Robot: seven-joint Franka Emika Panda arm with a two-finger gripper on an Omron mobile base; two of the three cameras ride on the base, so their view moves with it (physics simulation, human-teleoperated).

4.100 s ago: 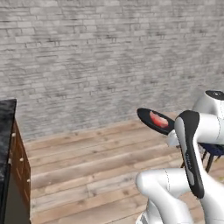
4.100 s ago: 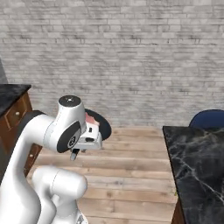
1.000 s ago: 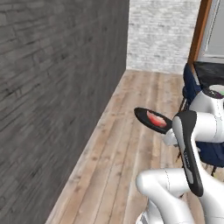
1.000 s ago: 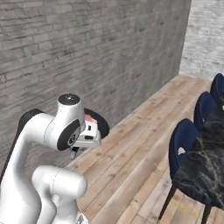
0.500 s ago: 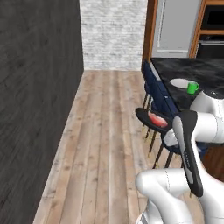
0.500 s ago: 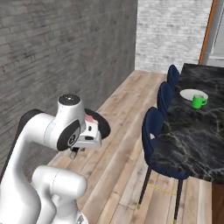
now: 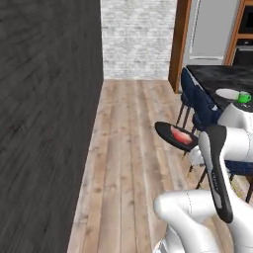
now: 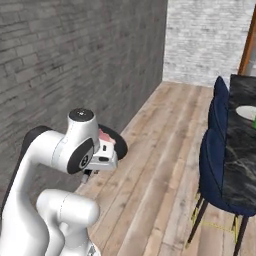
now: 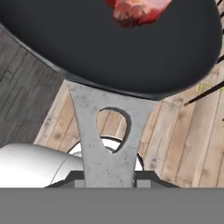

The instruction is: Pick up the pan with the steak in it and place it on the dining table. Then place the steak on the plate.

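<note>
The black pan [image 9: 131, 52] is held up in the air over the wooden floor, with its grey handle [image 9: 107, 144] running down into my gripper [image 9: 108, 180], which is shut on it. The pinkish-red steak [image 9: 136, 10] lies inside the pan. In the left base view the pan [image 7: 168, 133] with the steak [image 7: 182, 137] hangs in front of my arm. In the right base view the pan [image 8: 116, 145] peeks out behind my hand. The dining table [image 7: 213, 75] with its black marble top stands ahead on the right and carries a white plate [image 7: 227, 93].
Blue chairs [image 7: 196, 103] line the table's near side, between me and the top. A green cup [image 7: 243, 97] stands beside the plate. A dark brick wall [image 7: 44, 113] runs along the left. Open wooden floor [image 7: 128, 148] lies between the wall and the chairs.
The whole view has swung as the base moved: the table, chairs and plate now sit further right. The pan and steak keep their place relative to my arm.
</note>
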